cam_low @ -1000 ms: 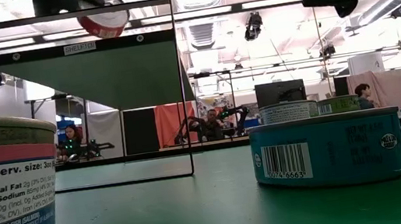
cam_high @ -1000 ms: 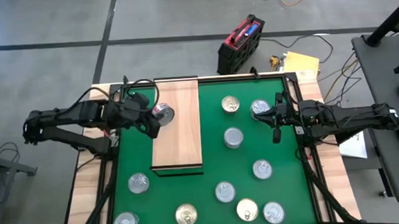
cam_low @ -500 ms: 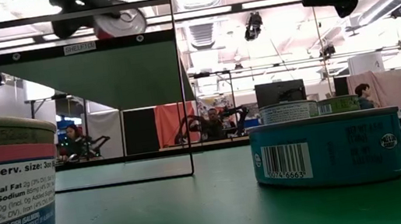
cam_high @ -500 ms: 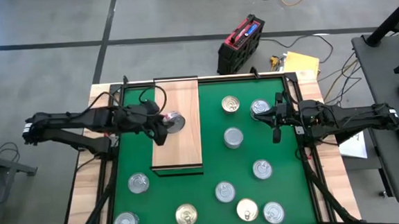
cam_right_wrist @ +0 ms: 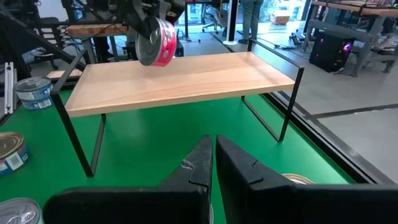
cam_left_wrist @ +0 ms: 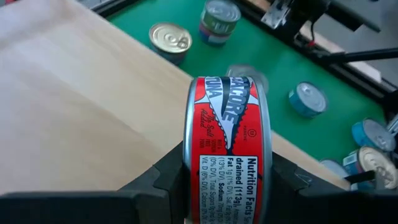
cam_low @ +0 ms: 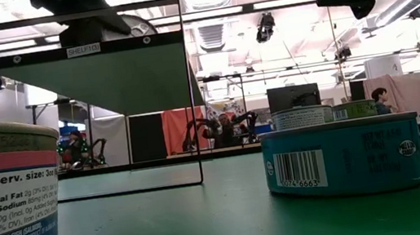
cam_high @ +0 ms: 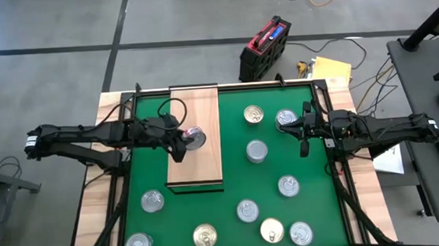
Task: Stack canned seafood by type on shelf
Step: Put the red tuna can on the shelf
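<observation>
Left gripper (cam_left_wrist: pixel 227 186) clenches the red tuna can (cam_left_wrist: pixel 229 146) on edge above the bare shelf (cam_high: pixel 194 151), ready for setting down; right gripper (cam_right_wrist: pixel 213 155) waits, fingers pressed together, empty.

We see a red and black case (cam_high: pixel 265 48) on the floor at upper centre. Yellow paper (cam_high: pixel 331 70) lies just right of it. A green mat (cam_high: pixel 218 218) covers the tabletop.

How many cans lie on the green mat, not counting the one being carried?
11. Back right. Right middle. Front. Front left. One seems hidden, under the can by the right gripper.
</observation>
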You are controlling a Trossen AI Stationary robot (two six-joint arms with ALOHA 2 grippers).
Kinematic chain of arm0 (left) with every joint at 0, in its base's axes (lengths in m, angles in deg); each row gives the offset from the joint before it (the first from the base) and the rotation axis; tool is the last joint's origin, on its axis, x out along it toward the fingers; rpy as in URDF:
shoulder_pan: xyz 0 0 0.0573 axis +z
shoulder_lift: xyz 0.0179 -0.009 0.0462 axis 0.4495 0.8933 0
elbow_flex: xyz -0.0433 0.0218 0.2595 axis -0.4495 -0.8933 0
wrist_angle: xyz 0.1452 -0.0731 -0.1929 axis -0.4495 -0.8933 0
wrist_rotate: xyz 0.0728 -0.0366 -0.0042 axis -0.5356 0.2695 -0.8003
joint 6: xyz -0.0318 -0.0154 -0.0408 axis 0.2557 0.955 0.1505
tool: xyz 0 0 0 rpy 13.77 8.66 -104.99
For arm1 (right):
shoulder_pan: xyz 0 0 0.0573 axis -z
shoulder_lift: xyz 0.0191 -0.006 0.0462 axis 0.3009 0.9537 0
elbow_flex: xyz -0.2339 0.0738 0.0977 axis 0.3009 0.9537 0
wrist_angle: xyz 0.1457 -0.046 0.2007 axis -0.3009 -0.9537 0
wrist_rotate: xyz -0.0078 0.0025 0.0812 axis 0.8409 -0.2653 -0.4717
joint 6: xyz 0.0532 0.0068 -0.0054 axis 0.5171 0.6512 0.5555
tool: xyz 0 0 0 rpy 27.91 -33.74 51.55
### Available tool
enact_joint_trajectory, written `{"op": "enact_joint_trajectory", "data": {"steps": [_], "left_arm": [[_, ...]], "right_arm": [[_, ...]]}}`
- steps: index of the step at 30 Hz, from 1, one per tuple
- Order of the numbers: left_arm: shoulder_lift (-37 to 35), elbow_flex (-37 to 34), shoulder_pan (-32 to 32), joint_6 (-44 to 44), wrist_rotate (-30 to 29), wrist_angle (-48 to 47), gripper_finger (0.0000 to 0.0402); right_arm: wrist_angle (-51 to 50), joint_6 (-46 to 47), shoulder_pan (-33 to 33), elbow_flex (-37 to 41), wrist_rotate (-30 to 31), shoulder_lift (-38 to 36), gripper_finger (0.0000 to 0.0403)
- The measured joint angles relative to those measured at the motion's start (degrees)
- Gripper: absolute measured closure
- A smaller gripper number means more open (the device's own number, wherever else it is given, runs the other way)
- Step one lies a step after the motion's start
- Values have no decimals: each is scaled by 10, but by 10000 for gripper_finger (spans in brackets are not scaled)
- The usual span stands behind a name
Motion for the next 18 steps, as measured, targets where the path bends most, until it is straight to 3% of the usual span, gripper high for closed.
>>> {"op": "enact_joint_trajectory", "data": {"steps": [18], "left_arm": [[-5, 0, 33, -38, 34, 16, 282]], "right_arm": [[0, 8, 0, 0, 1, 0, 390]]}}
